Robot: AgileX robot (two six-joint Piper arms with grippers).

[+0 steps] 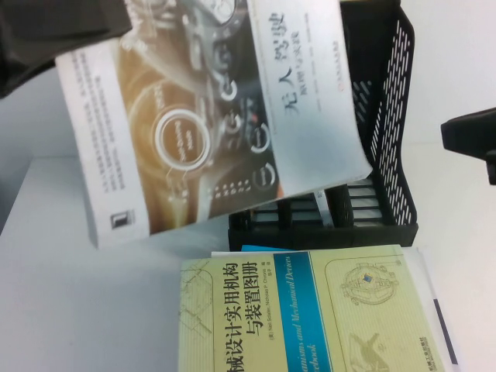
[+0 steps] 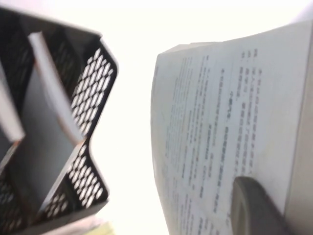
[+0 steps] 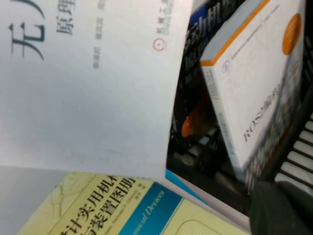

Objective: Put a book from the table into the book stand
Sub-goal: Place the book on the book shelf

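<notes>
The book [image 1: 217, 108], with a white cover and a dashboard picture, hangs tilted in the air over the left part of the black book stand [image 1: 387, 93]. My left gripper [image 1: 77, 35] is shut on the book's far left corner. In the left wrist view one finger [image 2: 254, 205] presses on the printed back cover [image 2: 220, 122], and the stand [image 2: 49, 122] lies beyond it. My right gripper [image 1: 473, 139] hovers at the right edge beside the stand and holds nothing I can see. The book's white cover [image 3: 88, 83] fills much of the right wrist view.
A pale yellow-green book with a blue band [image 1: 310, 310] lies on the white table [image 1: 77, 294] in front of the stand, on top of other flat items. In the right wrist view a white book with an orange stripe [image 3: 254, 83] stands in the stand.
</notes>
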